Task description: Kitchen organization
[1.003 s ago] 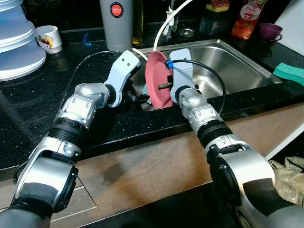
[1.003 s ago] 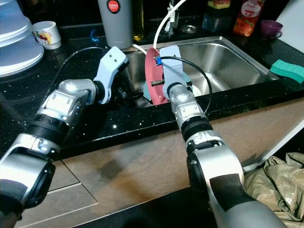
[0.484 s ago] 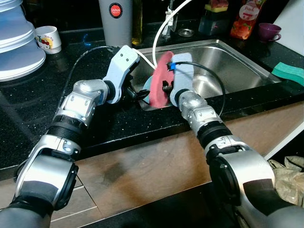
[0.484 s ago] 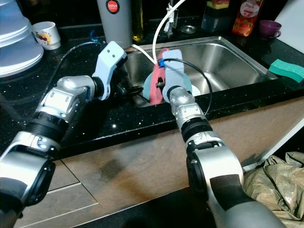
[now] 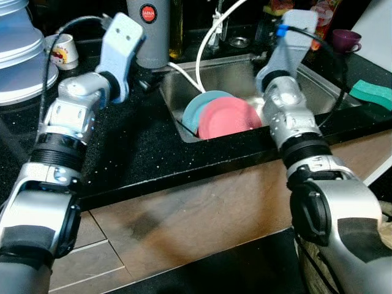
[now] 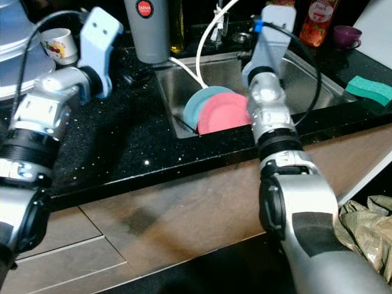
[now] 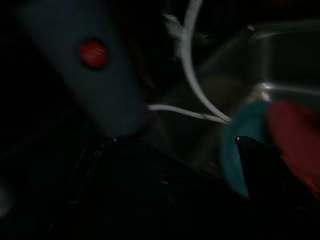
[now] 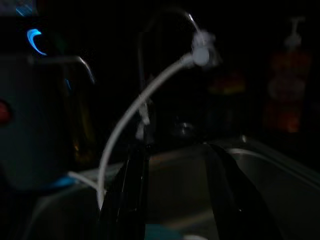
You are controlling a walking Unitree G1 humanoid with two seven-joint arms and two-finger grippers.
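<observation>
Pink plate [image 5: 229, 117] lies tilted in the stainless steel sink [image 5: 318, 86], overlapping a teal plate [image 5: 197, 110] beneath it at the sink's left end, with nothing gripping either one. Both silver arms are raised above the black speckled countertop [image 5: 141, 147]. The right gripper [image 8: 175, 200] hovers over the sink, and its wrist view shows the two black fingers spread apart with nothing between them, pointed toward the faucet and a white hose [image 8: 135, 115] that curves down into the basin. The left gripper is lifted over the counter left of the sink; its dim wrist view shows one dark fingertip [image 7: 260, 165] in front of the two plates, so whether its fingers are apart or together cannot be told. That same view also picks out the grey tumbler [image 7: 95, 70] with its red round label, which the head cameras show standing behind the sink's left corner. The head views add a white printed mug [image 5: 61, 49] at far left, a purple cup [image 5: 348, 40] and a green sponge [image 5: 373, 93] at right.
</observation>
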